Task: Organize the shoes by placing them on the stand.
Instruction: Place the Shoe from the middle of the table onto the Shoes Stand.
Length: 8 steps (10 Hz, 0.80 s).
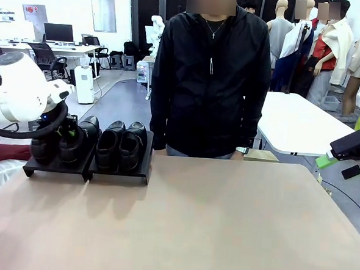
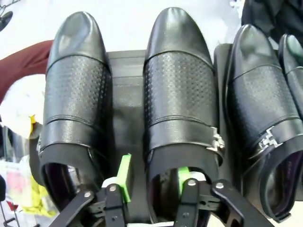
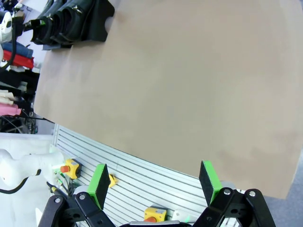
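Observation:
Four black glossy shoes stand on the stand point(image 1: 86, 171) at the table's far left, toes pointing away from me. Two, among them a shoe point(image 1: 45, 144), are on the left platform; two more, such as a shoe point(image 1: 133, 143), are on the right one. My left gripper point(image 1: 67, 134) hangs over the heel of the left platform's inner shoe point(image 2: 177, 80). Its jaws are parted astride that shoe's collar, one green pad point(image 2: 124, 176) outside and the other inside the opening, neither pressing it. The stand's top point(image 2: 125, 94) shows between the shoes. My right gripper point(image 3: 154, 182) point(image 1: 340, 164) is open off the table's right edge, holding nothing.
A person in a black jacket point(image 1: 211, 82) stands at the far side, close to the stand. The brown tabletop point(image 1: 192, 227) stretches bare to the right. A dark red cloth point(image 1: 1, 151) lies left of the stand. Below my right gripper is a white slatted surface point(image 3: 142, 170) with yellow button boxes.

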Each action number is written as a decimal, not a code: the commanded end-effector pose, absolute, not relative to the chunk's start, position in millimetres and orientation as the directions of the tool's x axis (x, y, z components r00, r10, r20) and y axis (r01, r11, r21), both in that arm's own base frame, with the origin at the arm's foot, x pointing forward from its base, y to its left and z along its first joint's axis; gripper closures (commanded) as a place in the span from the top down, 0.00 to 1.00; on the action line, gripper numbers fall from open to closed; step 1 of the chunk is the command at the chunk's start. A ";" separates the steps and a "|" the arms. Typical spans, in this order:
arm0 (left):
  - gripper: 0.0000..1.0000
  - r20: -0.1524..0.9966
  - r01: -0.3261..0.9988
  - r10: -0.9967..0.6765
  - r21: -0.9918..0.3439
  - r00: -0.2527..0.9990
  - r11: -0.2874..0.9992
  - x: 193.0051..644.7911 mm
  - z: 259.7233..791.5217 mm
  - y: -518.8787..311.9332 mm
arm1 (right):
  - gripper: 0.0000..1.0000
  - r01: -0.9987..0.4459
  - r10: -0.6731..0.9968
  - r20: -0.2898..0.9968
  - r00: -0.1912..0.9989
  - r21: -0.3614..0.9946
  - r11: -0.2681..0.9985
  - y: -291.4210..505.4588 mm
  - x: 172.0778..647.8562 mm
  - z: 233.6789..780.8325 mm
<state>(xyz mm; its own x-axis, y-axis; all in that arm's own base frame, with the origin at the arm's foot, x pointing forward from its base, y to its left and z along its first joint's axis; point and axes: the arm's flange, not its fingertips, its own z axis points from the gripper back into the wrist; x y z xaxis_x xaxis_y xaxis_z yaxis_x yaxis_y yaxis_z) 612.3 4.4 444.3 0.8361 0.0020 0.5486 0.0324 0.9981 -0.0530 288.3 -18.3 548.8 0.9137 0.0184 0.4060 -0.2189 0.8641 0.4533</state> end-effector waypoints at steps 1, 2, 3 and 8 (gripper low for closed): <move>1.00 0.570 0.064 -0.013 -0.069 0.821 0.996 596.5 458.0 3.9 | 1.00 -0.196 0.002 0.394 0.919 0.453 0.870 -18.4 286.5 549.8; 1.00 0.553 0.025 0.001 -0.040 0.833 0.999 578.5 468.1 -0.2 | 1.00 -0.196 0.002 0.394 0.919 0.453 0.870 -18.4 286.5 549.8; 1.00 0.525 0.030 -0.012 -0.026 0.851 0.999 551.3 478.2 -9.3 | 1.00 -0.196 0.002 0.394 0.919 0.453 0.870 -18.4 286.5 549.8; 1.00 0.468 0.572 -0.462 -0.120 0.754 0.812 380.8 534.1 2.9 | 1.00 -0.196 0.002 0.394 0.919 0.453 0.870 -18.4 286.5 549.8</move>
